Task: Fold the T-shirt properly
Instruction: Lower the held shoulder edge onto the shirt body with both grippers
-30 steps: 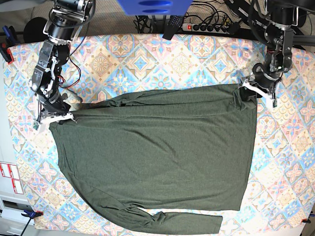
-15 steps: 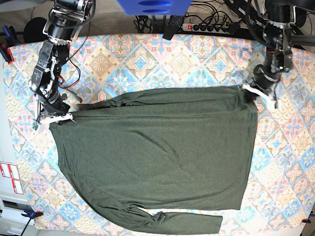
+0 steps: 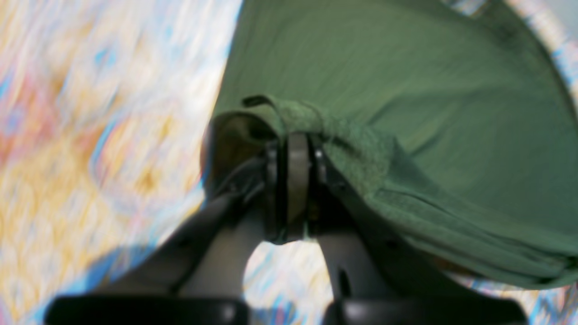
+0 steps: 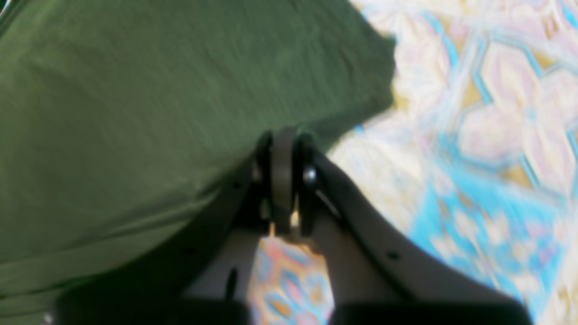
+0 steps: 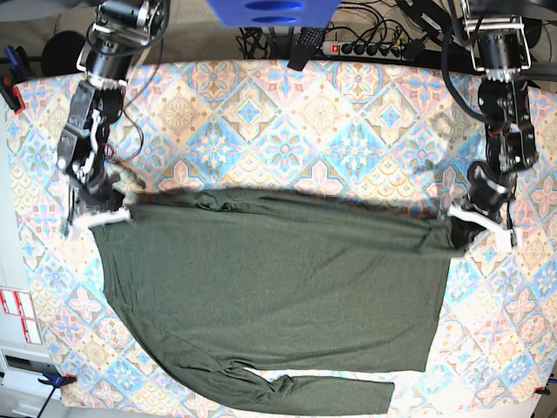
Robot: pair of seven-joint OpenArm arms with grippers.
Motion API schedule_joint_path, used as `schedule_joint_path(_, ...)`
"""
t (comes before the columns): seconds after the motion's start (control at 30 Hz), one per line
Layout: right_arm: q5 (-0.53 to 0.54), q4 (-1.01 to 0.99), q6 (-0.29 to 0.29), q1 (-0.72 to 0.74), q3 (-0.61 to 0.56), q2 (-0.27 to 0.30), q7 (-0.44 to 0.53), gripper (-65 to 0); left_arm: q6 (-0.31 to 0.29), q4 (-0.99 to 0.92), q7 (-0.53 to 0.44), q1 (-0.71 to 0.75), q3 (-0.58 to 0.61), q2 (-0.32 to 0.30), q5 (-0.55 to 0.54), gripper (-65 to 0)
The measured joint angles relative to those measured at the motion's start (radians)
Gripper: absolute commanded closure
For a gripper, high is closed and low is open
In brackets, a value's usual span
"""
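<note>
Both wrist views were motion-blurred, and the patterned tablecloth [image 5: 287, 104] showed there only as smeared colour. The T-shirt [image 5: 278, 287] lay spread across the table's middle, one sleeve trailing along the near edge. No neck label or legible writing could be made out. The left gripper [image 3: 289, 149] was clamped on a bunched corner of fabric; its fingertips were buried in cloth. The right gripper [image 4: 282, 144] pinched the opposite corner likewise.
</note>
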Motion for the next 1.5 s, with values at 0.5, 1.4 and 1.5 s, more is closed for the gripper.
schedule_joint_path(0.5, 0.015, -0.207, 0.017, 0.166, -0.004, 0.004, 0.09, 0.0, 0.009, -0.257, 0.01, -0.226, 0.002, 0.061, 0.014, 0.0)
schedule_joint_path(1.4, -0.008, -0.45, -0.004, 0.258, 0.003, 0.005, 0.14, -6.1, 0.023, -0.466, -0.009, -0.389, 0.073, 0.103, 0.056, -4.4)
schedule_joint_path(1.5, -0.008, -0.445, -0.004, 0.272, 0.003, 0.007, 0.142, -13.7, 0.023, -0.466, -0.008, -0.386, 0.071, 0.106, 0.119, -15.8)
